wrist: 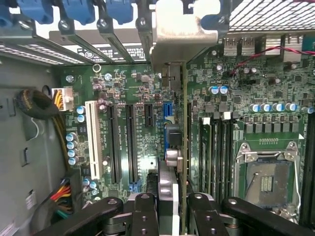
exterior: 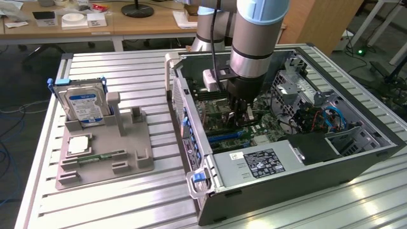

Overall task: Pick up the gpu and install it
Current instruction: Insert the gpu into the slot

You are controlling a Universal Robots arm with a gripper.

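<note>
My gripper [exterior: 242,110] reaches down into the open computer case [exterior: 190,109], low over the green motherboard [exterior: 222,129]. In the wrist view the gpu [wrist: 183,147] shows edge-on as a thin card running from my gripper [wrist: 172,209] up to its silver bracket [wrist: 182,29]. The bracket sits at the case's rear slot openings. The black fingers [wrist: 199,214] are shut on the card from both sides. The card stands upright over the motherboard [wrist: 133,93], between the black expansion slots [wrist: 130,142] and the memory slots [wrist: 216,147]. Whether its edge is seated in a slot is hidden.
A grey holder [exterior: 105,160] at the exterior view's left carries a blue-labelled hard drive [exterior: 85,104] and a green memory stick [exterior: 95,156]. Inside the case are a power supply [exterior: 260,162], blue cables [exterior: 334,119], a drive cage and the empty CPU socket [wrist: 266,179].
</note>
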